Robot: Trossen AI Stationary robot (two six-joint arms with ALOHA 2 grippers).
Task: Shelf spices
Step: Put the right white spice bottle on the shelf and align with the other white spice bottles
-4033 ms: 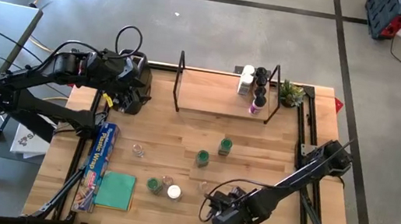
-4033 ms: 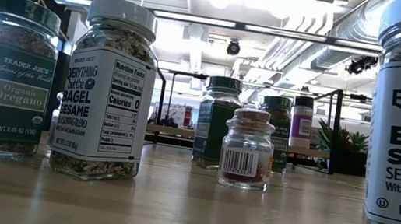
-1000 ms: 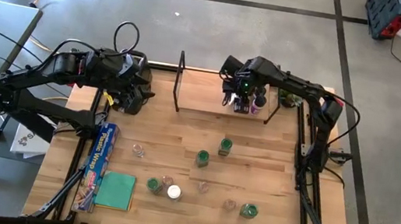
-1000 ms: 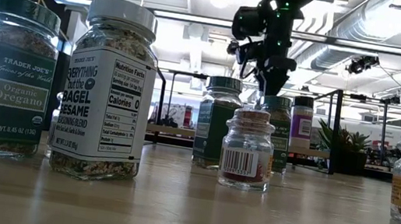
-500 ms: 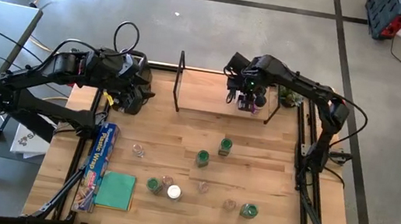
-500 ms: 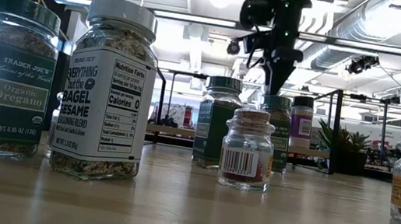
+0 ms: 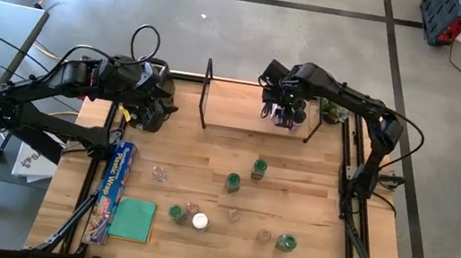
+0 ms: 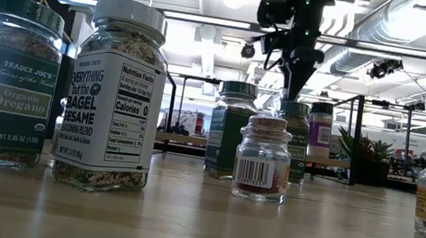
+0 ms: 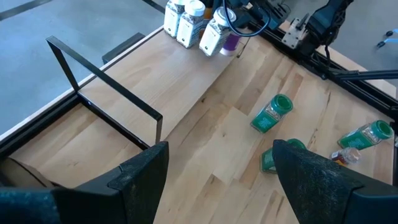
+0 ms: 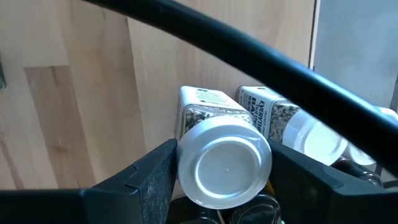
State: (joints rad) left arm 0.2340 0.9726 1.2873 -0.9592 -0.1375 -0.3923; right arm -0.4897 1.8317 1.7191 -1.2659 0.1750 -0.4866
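Right gripper (image 7: 284, 111) above the right end of the shelf (image 7: 242, 111), fingers on either side of a white-lidded Everything But The Bagel jar (image 10: 222, 158); whether pressing it or just bracketing it, cannot tell. Jar stands upright on the shelf board, beside two more white-lidded jars (image 10: 298, 127). Left gripper (image 9: 217, 171) spread wide and empty, near the table's far left corner by the shelf's left end frame. Loose on the table: green-lidded jars (image 7: 258, 167), (image 7: 232, 182), (image 7: 286, 243), a white-lidded one (image 7: 199, 221).
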